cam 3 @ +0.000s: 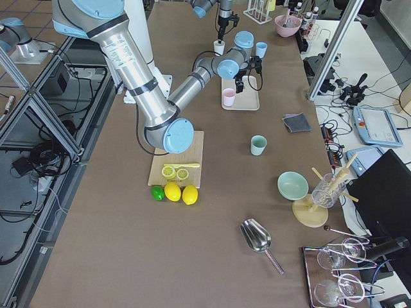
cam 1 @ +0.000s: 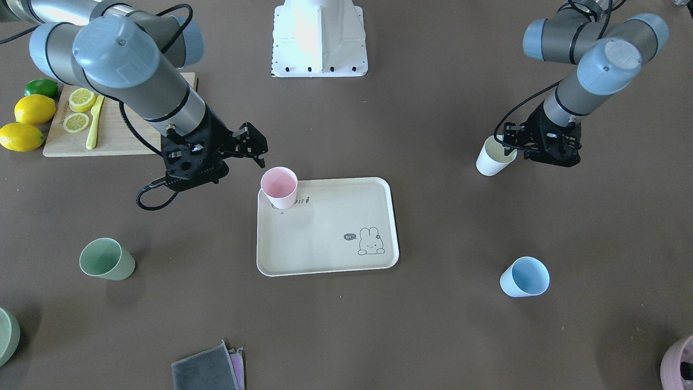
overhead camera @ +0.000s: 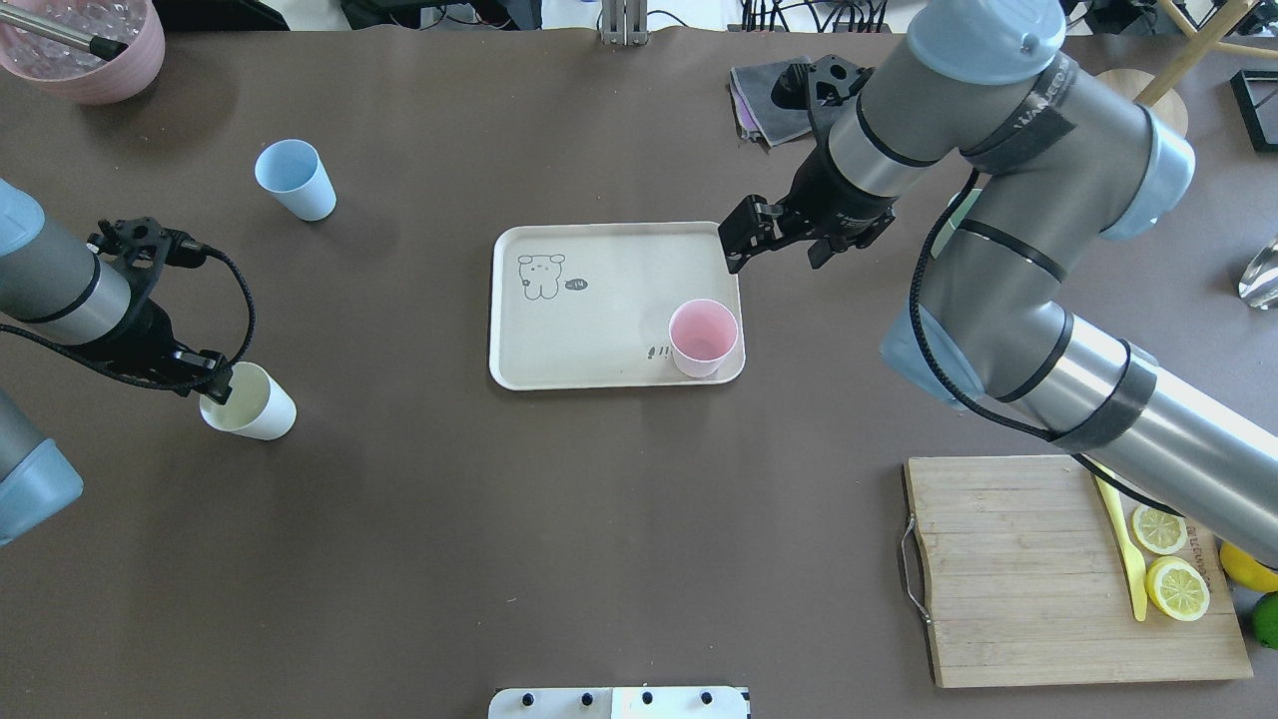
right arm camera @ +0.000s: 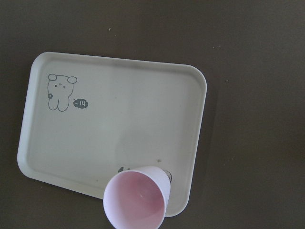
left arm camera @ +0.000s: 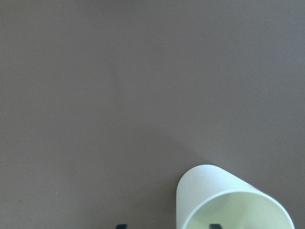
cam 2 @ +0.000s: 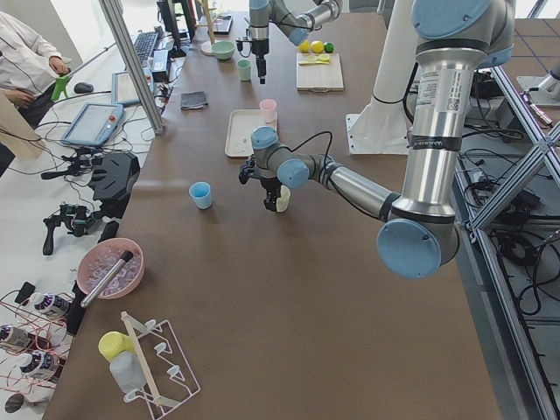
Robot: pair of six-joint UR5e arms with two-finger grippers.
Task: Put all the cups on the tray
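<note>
The cream-beige tray [cam 1: 325, 238] lies mid-table, also in the overhead view [overhead camera: 599, 320] and the right wrist view [right arm camera: 119, 129]. The pink cup [cam 1: 279, 187] stands upright in its corner [overhead camera: 703, 338]. My right gripper [overhead camera: 774, 250] is open and empty, above the table just beyond that corner. The cream-white cup [overhead camera: 250, 402] stands on the table. My left gripper [overhead camera: 213, 384] is closing, with its fingers astride the cup's rim [left arm camera: 228, 200]. The blue cup [overhead camera: 296, 180] and green cup [cam 1: 106, 259] stand apart on the table.
A wooden cutting board [overhead camera: 1038, 569] with lemon slices and a yellow knife sits by whole lemons [cam 1: 33, 109] and a lime. The mauve ribbed pot [overhead camera: 90, 50], a folded grey cloth [cam 1: 208, 368] and a green bowl [cam 1: 5, 336] lie at the table's far side.
</note>
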